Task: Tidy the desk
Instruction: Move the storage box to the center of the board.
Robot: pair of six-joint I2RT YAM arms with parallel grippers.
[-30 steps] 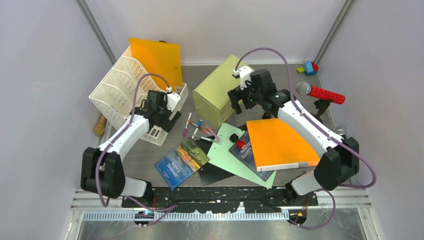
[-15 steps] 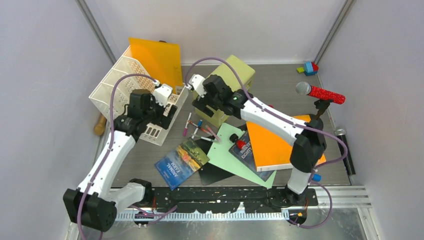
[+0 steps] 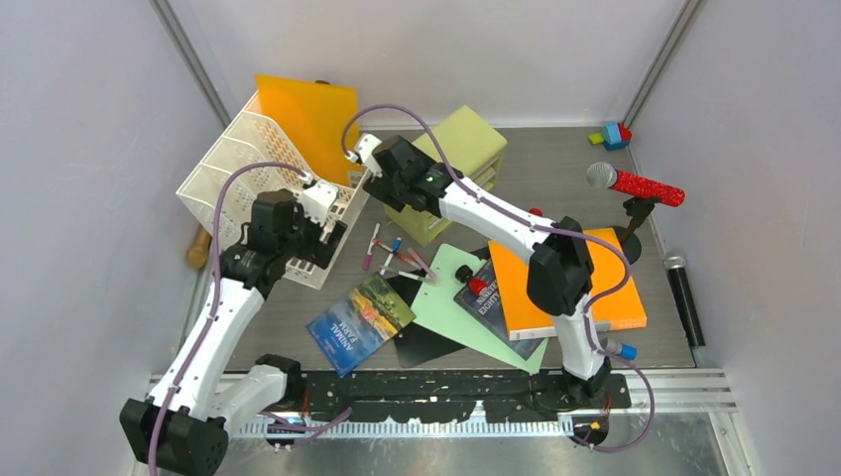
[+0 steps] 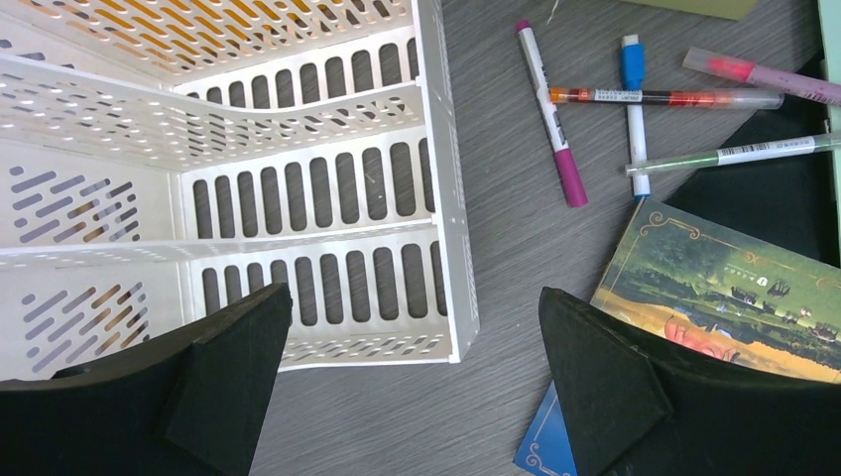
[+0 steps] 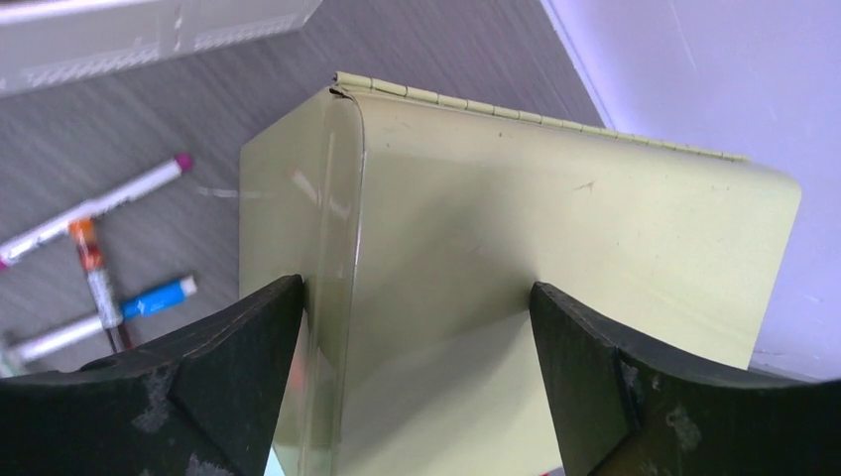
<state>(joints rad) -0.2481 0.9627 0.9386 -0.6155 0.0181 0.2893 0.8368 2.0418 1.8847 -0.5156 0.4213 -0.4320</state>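
Left claw point(image 4: 417, 327) wide open, hanging over a corner of the white file rack point(image 4: 317, 188), left of centre in the top view; nothing in it. Right claw point(image 5: 417, 297) spread wide across the yellow-green cabinet point(image 5: 555, 228), upper centre; can't tell if it touches. Tabletop point(image 3: 555, 169) fills the middle of the top view. Pens point(image 4: 635, 99) lie loose between rack and cabinet.

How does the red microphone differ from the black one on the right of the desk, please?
The red microphone is glittery and propped on a small stand; the black microphone is plain and lies flat on the desk by the right wall. The red one points sideways, the black one runs front to back. Both have silvery heads.
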